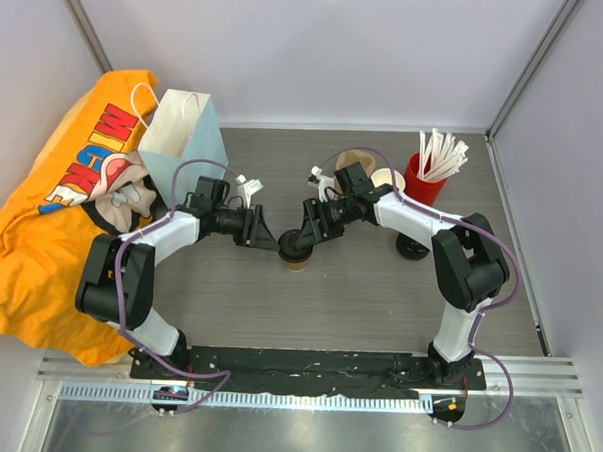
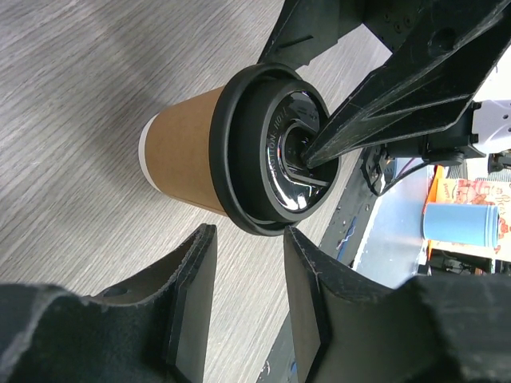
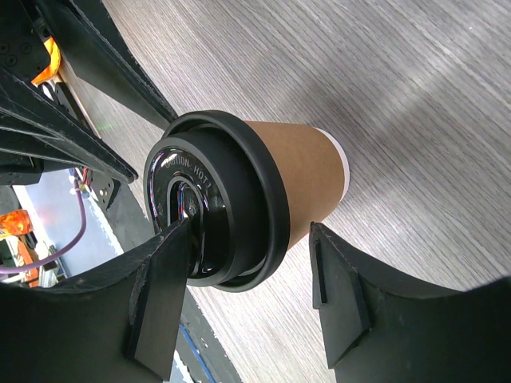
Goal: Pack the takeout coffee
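Observation:
The takeout coffee [image 1: 296, 256], a brown paper cup with a black lid, stands upright in the middle of the table. In the left wrist view the cup [image 2: 188, 155] sits just beyond my left gripper [image 2: 247, 239], which is open and empty. My right gripper [image 3: 249, 230] is open over the cup [image 3: 299, 171]. One of its fingers [image 3: 164, 275] rests on the top of the lid [image 3: 239, 199], and the other stands apart from the cup's wall. In the top view the left gripper [image 1: 268, 239] and the right gripper [image 1: 303, 236] flank the cup.
A pale blue paper bag [image 1: 180, 136] with white handles stands at the back left, against an orange shirt [image 1: 42, 205]. At the back right are a red cup of white stirrers [image 1: 426, 171], stacked brown cups [image 1: 386, 177] and loose black lids [image 1: 413, 249].

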Controlling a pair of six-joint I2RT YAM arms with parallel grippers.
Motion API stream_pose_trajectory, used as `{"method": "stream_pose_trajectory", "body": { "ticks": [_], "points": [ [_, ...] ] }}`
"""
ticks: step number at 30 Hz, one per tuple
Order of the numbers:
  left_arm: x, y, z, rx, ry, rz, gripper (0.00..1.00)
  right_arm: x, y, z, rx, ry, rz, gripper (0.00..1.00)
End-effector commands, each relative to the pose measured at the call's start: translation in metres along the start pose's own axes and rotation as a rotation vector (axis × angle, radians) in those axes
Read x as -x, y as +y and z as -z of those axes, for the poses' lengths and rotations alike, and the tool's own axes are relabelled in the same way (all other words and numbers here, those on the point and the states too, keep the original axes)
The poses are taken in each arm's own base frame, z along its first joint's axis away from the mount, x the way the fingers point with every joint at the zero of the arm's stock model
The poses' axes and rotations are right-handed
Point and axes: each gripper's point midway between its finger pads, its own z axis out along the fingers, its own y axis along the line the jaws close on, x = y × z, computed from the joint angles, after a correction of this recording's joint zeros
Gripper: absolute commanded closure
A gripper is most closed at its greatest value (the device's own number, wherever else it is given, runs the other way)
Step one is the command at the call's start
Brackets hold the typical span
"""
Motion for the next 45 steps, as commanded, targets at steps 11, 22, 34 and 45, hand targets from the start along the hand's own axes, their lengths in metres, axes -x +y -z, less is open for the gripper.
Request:
{"method": "stream_pose_trajectory", "body": {
  "ticks": [11,22,34,45],
  "points": [
    [-0.006,0.008,-0.008,0.041,0.021,-0.036,0.6,0.011,-0.009,0.002,-0.061,-0.027,0.042,0.37],
    [-0.012,0.033,-0.014,0.158,0.057,-0.02,0.69,0.01,-0.01,0.002,-0.063,-0.024,0.039,0.36],
    [-0.024,0.044,-0.022,0.251,0.145,-0.014,0.81,0.005,-0.015,0.0,-0.077,-0.013,0.034,0.37],
    [-0.03,0.05,-0.028,0.312,0.205,-0.034,0.73,0.003,-0.019,0.001,-0.099,-0.008,0.038,0.37]
  ]
}}
